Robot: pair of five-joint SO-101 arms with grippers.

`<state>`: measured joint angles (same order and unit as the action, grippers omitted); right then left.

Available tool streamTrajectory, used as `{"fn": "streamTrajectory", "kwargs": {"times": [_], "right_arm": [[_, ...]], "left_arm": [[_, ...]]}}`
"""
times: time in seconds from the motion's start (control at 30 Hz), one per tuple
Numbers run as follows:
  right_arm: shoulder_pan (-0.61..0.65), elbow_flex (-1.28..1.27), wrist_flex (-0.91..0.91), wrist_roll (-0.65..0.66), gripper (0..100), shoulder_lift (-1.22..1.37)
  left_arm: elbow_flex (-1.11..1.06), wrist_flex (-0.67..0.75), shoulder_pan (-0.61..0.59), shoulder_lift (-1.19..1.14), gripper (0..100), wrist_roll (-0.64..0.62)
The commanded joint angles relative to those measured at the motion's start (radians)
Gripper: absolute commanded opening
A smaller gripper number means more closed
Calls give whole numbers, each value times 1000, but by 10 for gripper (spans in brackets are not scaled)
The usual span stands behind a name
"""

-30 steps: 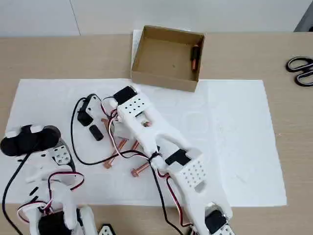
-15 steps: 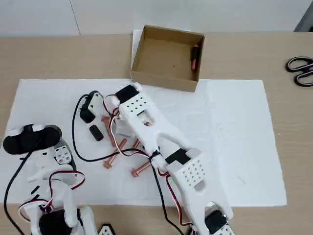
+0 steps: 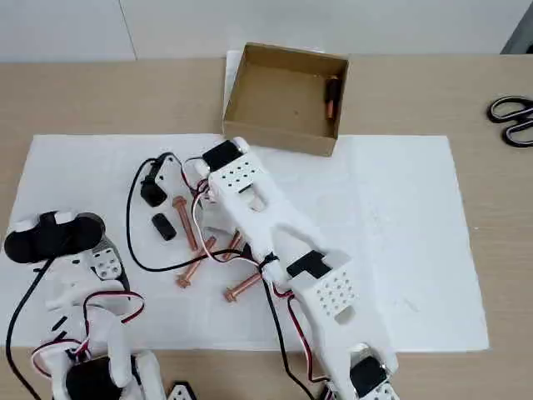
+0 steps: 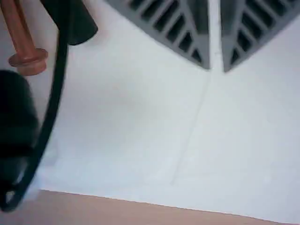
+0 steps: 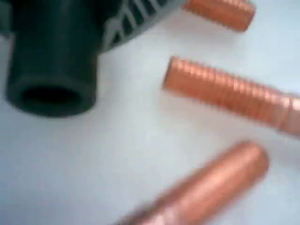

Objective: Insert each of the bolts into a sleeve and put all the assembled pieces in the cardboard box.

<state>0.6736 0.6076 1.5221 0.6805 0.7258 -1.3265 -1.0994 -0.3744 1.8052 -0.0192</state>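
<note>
My right gripper (image 3: 155, 178) hangs over the left part of the white paper, shut on an upright black sleeve (image 3: 153, 194) (image 5: 51, 61); a grey finger (image 5: 131, 18) presses its side. A second black sleeve (image 3: 164, 227) lies just in front of it. Several copper bolts lie loose beside it: one (image 3: 185, 222) (image 5: 229, 98) close by, others (image 3: 196, 267) (image 3: 241, 287) nearer the front. The cardboard box (image 3: 241, 92) at the back holds one bolt in a sleeve (image 3: 331, 96). My left gripper (image 4: 214, 68) (image 3: 52, 236) stays at the paper's left edge, shut and empty.
Black scissors (image 3: 512, 119) lie on the bare table at the far right. A black cable (image 3: 131, 242) (image 4: 54, 108) loops over the paper between the arms. My right arm (image 3: 275, 233) lies diagonally across the middle. The paper (image 3: 400, 242) has free room on its right half.
My right gripper has shifted slightly right and toward the box, carrying the black sleeve with it. The left arm has barely moved, and the bolts lie as before.
</note>
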Motion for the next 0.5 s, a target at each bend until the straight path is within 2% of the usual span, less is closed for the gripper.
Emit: {"fn": "streamTrajectory", "kwargs": {"times": [0.0,0.13,0.2,0.47], "right_arm": [[-28,8,50,2,3,-148],[-30,8,113,-11,3,-259],[-33,8,117,-69,3,-309],[-105,3,117,-325,5,-522]], "left_arm": [[4,25,-2,9,6,0],[5,26,2,9,6,0],[21,26,34,9,6,0],[81,49,325,5,6,0]]}}
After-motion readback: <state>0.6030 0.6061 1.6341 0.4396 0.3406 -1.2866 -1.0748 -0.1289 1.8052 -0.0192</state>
